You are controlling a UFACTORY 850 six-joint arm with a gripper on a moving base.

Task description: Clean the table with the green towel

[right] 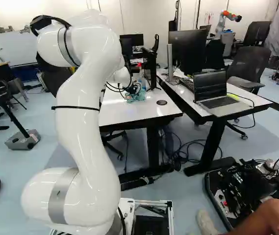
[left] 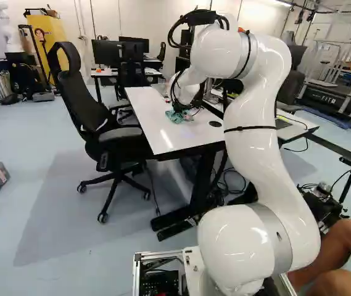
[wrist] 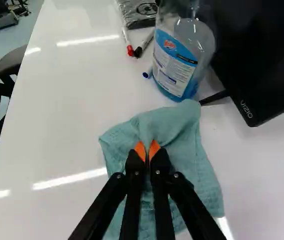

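Note:
The gripper point(left: 180, 106) is low over the far part of the white table point(left: 156, 126) in the left base view. In the wrist view the gripper point(wrist: 147, 150) is shut on a fold of the green towel point(wrist: 181, 145), its orange-padded tips close together. Loosely spread and wrinkled, the towel lies on the tabletop under and around the fingers, some of it hidden behind them. The right base view shows the same towel point(right: 136, 96) beside the gripper's cables.
Just ahead of the towel stands a bottle of blue liquid point(wrist: 181, 55), with markers point(wrist: 130, 49) and a black monitor point(wrist: 266, 60) near it. A black chair point(left: 116, 139) stands along the table. A laptop point(right: 216, 95) is on the adjoining table; a person's leg point(right: 262, 220) shows beside the base.

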